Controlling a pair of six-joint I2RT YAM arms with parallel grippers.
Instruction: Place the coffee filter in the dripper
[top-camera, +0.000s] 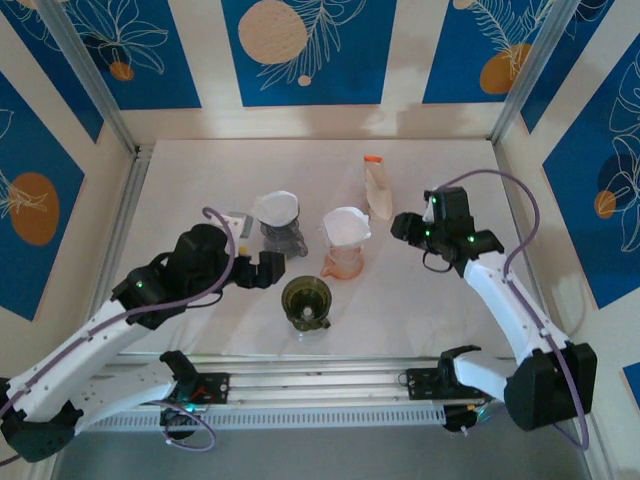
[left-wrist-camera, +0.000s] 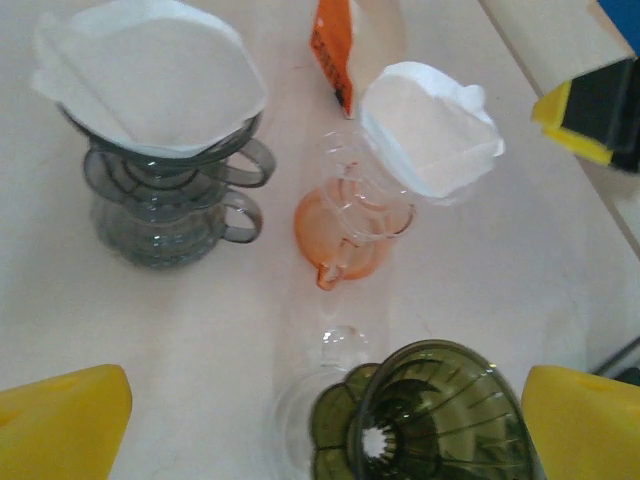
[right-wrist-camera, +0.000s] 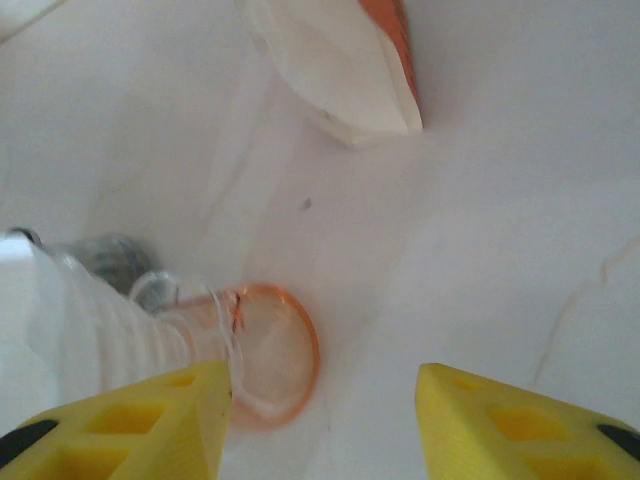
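A white paper coffee filter (left-wrist-camera: 430, 135) sits in the orange dripper (left-wrist-camera: 345, 235) near the middle of the table (top-camera: 200, 190). It is an opened cone with a wavy, crumpled rim, and it leans to one side, its mouth well above the dripper's top. A second white filter (left-wrist-camera: 150, 75), broader and smoother, rests in the upper of two stacked smoky grey drippers (left-wrist-camera: 165, 190) just to the left. In front of both stands a dark green dripper (left-wrist-camera: 430, 415) with ribbed walls and no paper inside. Behind the orange one a filter packet (top-camera: 377, 188) with an orange top stands upright.

The left claw (top-camera: 268, 270) hangs near the green dripper with its yellow fingers (left-wrist-camera: 60, 425) spread wide, gripping nothing. The right claw (right-wrist-camera: 325, 420) is beside the orange dripper, its fingers apart over bare table; whether one touches the dripper I cannot tell.

The table is covered in white, faintly creased sheet. Blue wall panels (top-camera: 300, 50) with orange discs and white leaf outlines enclose it, framed by metal posts (top-camera: 90, 70).
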